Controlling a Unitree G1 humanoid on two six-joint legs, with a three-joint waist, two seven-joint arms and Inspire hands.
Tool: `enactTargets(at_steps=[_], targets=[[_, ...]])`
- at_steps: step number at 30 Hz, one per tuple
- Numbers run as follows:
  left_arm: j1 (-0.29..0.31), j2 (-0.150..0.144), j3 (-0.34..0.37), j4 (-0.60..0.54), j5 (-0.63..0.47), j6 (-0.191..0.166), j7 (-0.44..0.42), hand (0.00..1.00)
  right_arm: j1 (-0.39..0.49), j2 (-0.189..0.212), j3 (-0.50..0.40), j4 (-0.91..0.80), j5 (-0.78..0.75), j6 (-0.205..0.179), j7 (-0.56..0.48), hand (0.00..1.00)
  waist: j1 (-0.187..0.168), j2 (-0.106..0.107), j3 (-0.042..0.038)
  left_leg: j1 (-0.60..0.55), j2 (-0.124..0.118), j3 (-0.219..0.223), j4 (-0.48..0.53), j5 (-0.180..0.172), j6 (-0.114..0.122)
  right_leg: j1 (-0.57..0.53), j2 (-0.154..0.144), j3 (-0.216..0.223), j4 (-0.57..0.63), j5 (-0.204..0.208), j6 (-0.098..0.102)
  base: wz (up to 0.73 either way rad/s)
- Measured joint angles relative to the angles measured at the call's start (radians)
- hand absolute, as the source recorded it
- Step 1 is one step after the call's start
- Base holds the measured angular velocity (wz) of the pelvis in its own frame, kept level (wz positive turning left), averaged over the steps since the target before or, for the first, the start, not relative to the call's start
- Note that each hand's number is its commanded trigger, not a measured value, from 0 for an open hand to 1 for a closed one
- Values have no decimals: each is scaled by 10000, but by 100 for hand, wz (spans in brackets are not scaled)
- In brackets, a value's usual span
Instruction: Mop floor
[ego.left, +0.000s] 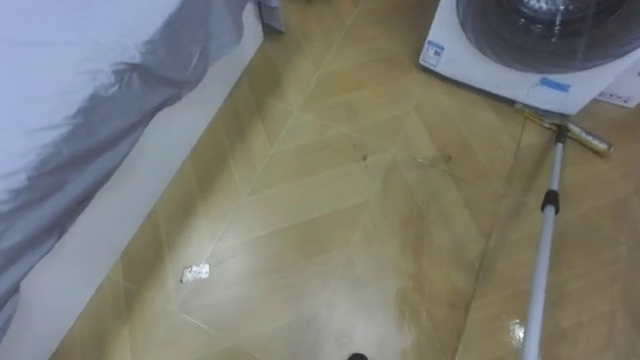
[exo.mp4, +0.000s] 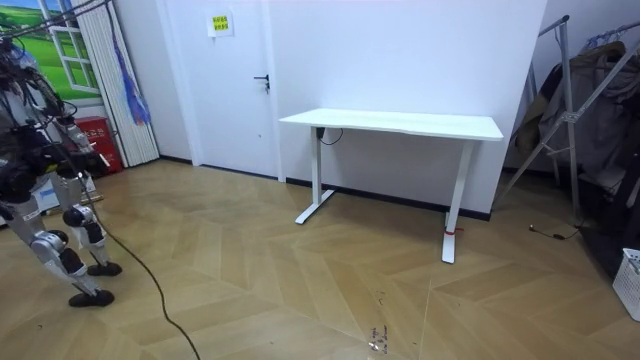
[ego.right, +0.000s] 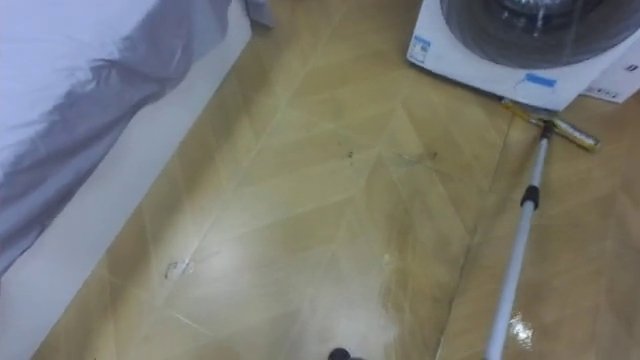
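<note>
Long silver-handled mop (ego.left: 541, 255) slants over the wooden herringbone floor (ego.left: 330, 200), head just beside a white washing machine (ego.left: 480, 65), drum contents unclear; room view adds a white desk (exo.mp4: 400, 125), robot far left; what its hands are doing I cannot tell.

Glossy wood floor (ego.left: 330, 200), matt cloth bedding (ego.left: 90, 90), shiny metal mop pole (ego.left: 545, 250) & smooth plastic washer (ego.left: 500, 70).

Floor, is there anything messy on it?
Yes. A small crumpled white scrap lies on the wooden floor near the bed, and a few dark specks sit farther up. The mop head rests apart, by the washing machine.
</note>
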Motion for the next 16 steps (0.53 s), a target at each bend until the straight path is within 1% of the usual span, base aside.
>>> enactTargets(at_steps=[1,2,3,4,5,6,7,8,9,10,11,13,14,16], targets=[[156,-9,138,-68,98,-6,-28,0,464,-5,-3,15,-195,-22,120,100,2,44,-147,516,9,-7,-571,182,12,458,62,13,-446,133,28,0],[239,-17,189,-66,135,-23,-56,0,653,-7,-9,49,-415,-49,131,100,1,76,-192,768,23,-7,-796,239,16,692,98,15,-623,183,39,-11],[389,-29,312,-34,298,-23,-133,0,956,-6,-26,220,-994,-89,111,100,-60,127,-236,1291,47,26,-1173,296,35,1101,142,-12,-797,194,56,-7],[524,-33,444,41,458,19,-132,0,1198,-3,-34,453,-1595,-88,103,100,-242,83,-225,1711,44,53,-1392,354,53,1431,144,-14,-796,110,76,-6],[576,-30,501,108,565,25,-119,0,1381,-1,-46,457,-1858,-79,93,100,-288,147,-233,1891,44,75,-1480,371,57,1544,146,-8,-790,69,87,-3],[642,-20,623,252,768,56,-83,0,1716,16,-74,401,-2347,-27,95,100,-403,80,-284,2128,51,133,-1523,375,57,1750,160,28,-801,6,95,-9],[688,-11,681,393,853,157,-61,0,1895,50,-162,372,-2797,79,111,100,-534,104,-253,2334,67,186,-1553,376,56,1962,181,56,-856,-13,101,-11],[701,-16,683,416,904,242,-60,0,1996,66,-231,338,-2934,120,114,100,-601,93,-252,2425,82,219,-1575,376,56,2048,192,65,-898,-17,101,-6],[710,-36,679,409,1077,326,-62,0,2178,123,-292,248,-3145,166,122,100,-748,66,-237,2562,107,316,-1626,377,53,2181,204,66,-962,-20,106,-3],[707,-50,674,398,1151,329,-70,0,2344,191,-327,118,-3214,217,138,100,-815,28,-229,2688,116,429,-1700,377,53,2241,211,93,-972,-46,116,-4],[707,-59,671,399,1159,324,-74,0,2422,235,-358,44,-3258,244,155,100,-829,15,-235,2749,117,463,-1744,377,53,2256,225,133,-963,-50,116,-17],[733,-89,664,404,1157,332,-106,0,2434,424,-414,-74,-3524,249,213,100,-831,8,-231,2956,146,673,-1856,376,54,2322,331,376,-969,-32,112,-31],[731,-85,668,404,1158,347,-106,0,2432,483,-423,-79,-3548,252,213,100,-864,1,-221,3014,151,666,-1861,376,53,2375,342,386,-978,-24,108,-16],[722,-82,676,400,1157,461,-155,0,2431,625,-503,-235,-3582,494,216,100,-992,19,-215,3227,153,675,-1923,375,53,2491,355,391,-955,-25,106,0]])
